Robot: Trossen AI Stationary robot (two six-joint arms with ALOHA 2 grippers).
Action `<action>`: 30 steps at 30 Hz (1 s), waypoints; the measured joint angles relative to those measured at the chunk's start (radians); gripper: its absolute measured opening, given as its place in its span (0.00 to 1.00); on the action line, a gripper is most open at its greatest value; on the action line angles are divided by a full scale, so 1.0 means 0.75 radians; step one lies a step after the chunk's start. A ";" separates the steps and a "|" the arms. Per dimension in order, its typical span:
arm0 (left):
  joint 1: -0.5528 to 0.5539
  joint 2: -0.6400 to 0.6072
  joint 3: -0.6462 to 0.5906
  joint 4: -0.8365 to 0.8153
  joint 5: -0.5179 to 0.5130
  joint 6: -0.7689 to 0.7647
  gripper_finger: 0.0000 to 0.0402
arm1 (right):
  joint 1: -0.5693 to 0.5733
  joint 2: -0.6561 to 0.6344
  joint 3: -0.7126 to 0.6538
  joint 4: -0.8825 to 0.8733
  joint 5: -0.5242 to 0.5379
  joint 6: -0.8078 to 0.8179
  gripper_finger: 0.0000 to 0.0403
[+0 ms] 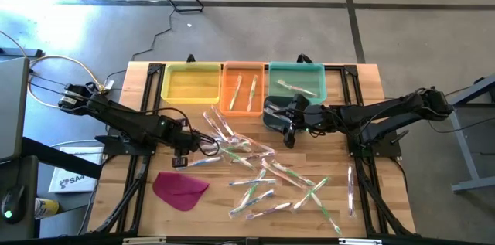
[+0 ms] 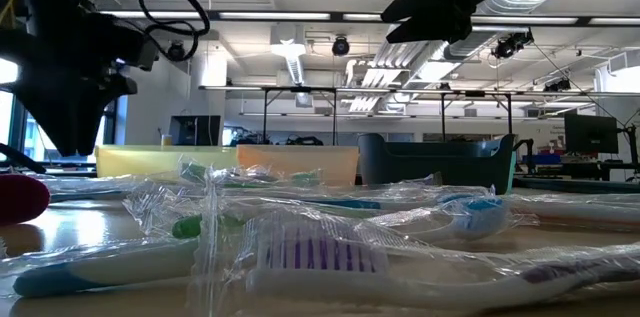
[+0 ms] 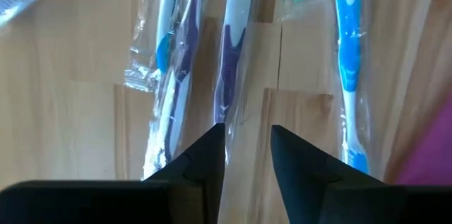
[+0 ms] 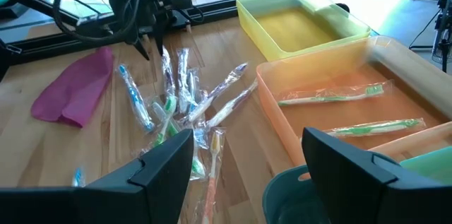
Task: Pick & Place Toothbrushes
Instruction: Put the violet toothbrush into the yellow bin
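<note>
Toothbrushes (image 1: 259, 175) in clear wrappers are scattered over the wooden table (image 1: 139, 199), in front of the orange bin (image 1: 243, 88). Above that pile's edge nearest the magenta cloth (image 1: 180, 189), the left gripper (image 3: 247, 143) is seen with a narrow gap between its fingers, a purple-handled toothbrush (image 3: 232, 61) lying at the fingertips; no grip is evident. Beside the teal bin (image 1: 297, 81), the right gripper (image 4: 247, 157) is held spread wide and empty. Two green toothbrushes (image 4: 332, 95) are seen inside the orange bin.
</note>
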 joint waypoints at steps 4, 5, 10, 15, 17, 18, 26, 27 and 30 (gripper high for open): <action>0.000 0.000 -0.061 0.088 -0.002 0.002 0.28 | 0.000 0.000 0.000 0.000 0.000 0.000 0.64; 0.001 0.000 -0.074 0.090 -0.003 0.002 0.28 | 0.000 0.000 0.000 0.000 0.000 0.000 0.64; 0.056 0.000 -0.109 0.118 -0.008 0.001 0.28 | 0.000 0.000 0.001 -0.001 0.000 0.000 0.64; 0.163 0.000 -0.110 0.132 0.037 0.029 0.28 | 0.000 0.000 0.000 -0.001 0.000 0.000 0.64; 0.197 0.000 -0.110 0.152 0.100 0.059 0.28 | 0.000 0.000 0.001 -0.001 0.000 0.000 0.64; 0.209 0.000 -0.110 0.164 0.134 0.075 0.28 | 0.000 0.000 0.001 -0.001 0.000 0.000 0.64; 0.218 0.000 -0.110 0.187 0.174 0.106 0.28 | 0.000 0.000 0.001 -0.002 0.000 0.000 0.64; 0.218 0.000 -0.110 0.189 0.174 0.106 0.28 | 0.000 0.000 0.001 -0.002 0.000 0.000 0.64; 0.218 0.008 -0.110 0.193 0.172 0.110 0.28 | 0.000 0.000 0.001 -0.002 0.000 0.000 0.64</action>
